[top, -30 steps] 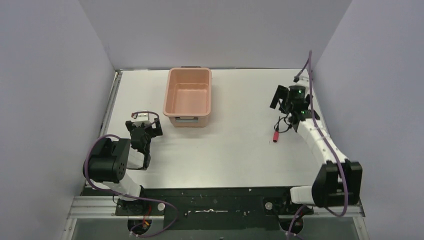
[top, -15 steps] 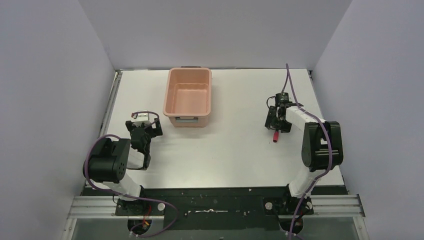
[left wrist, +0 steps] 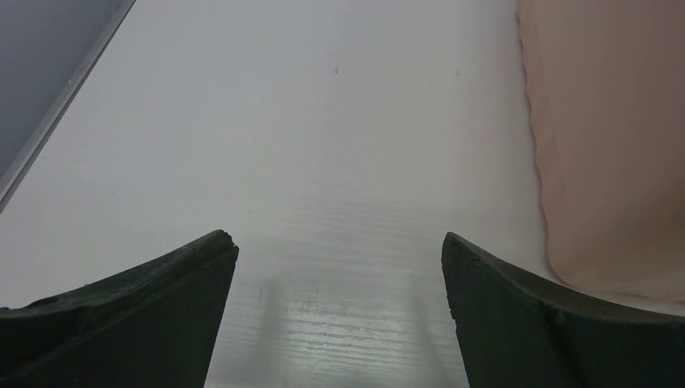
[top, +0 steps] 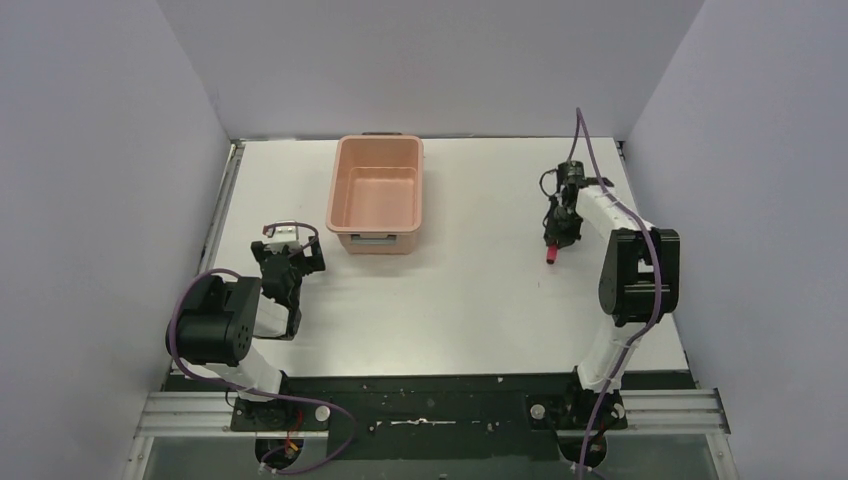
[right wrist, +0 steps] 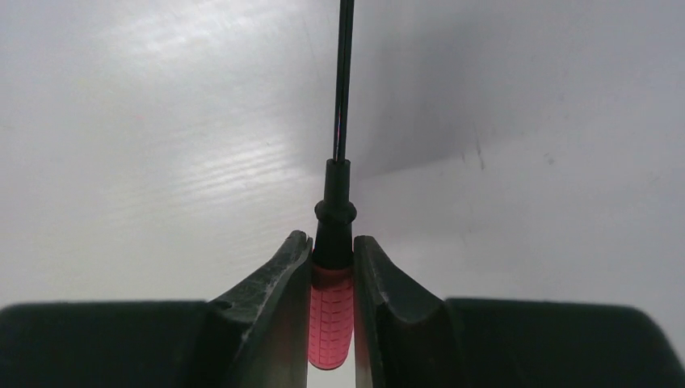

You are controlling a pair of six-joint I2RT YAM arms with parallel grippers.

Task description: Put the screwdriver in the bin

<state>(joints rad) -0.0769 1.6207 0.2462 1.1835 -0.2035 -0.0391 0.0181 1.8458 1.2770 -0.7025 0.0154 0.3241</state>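
Note:
The screwdriver [top: 551, 257] has a short red handle and a thin black shaft, and sits at the right side of the white table. My right gripper [top: 554, 238] is shut on it. In the right wrist view both fingers press the red handle [right wrist: 331, 311] near its black collar, and the shaft [right wrist: 344, 81] points straight away from the gripper [right wrist: 333, 246]. The salmon-pink bin [top: 345, 190] stands empty at the back centre-left, far from the screwdriver. My left gripper [top: 288, 258] rests open near the bin's front left corner, with nothing between its fingers [left wrist: 194, 275].
The bin's side wall [left wrist: 606, 145] fills the right edge of the left wrist view. Grey walls close off the table at the back and on both sides. A metal rail [top: 222, 215] runs along the table's left edge.
My right arm swung in over the screwdriver and its jaws closed on the red handle. The screwdriver shifted slightly towards the back. The left arm did not move.

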